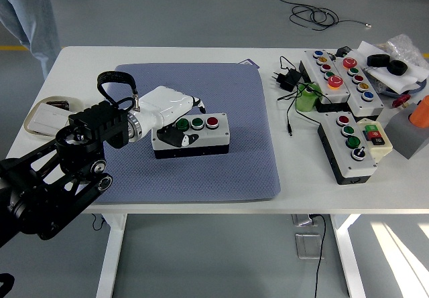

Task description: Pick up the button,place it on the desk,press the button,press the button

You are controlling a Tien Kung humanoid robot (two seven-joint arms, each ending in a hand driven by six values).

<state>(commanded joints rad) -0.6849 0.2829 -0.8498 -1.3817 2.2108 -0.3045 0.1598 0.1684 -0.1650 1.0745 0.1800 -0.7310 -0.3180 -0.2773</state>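
A grey three-button control box (201,137) with two green buttons and one red button (212,120) lies on the blue mat (221,171). My left hand (175,120), white with black joints, sits over the box's left end. Its thumb (171,137) lies across the front left of the box, and its curled fingers (196,103) reach behind the box's back edge, as the hand hovers over that end. The box rests flat on the mat. The leftmost part of its top is hidden under my palm. My right arm is out of view.
Three more large button boxes (335,73) (352,145), a small one, a green roll (309,98), a black plug with cable (289,78) and clutter fill the right side. A cream tray (41,116) lies at the left edge. A person's legs (27,23) stand beyond the far left corner.
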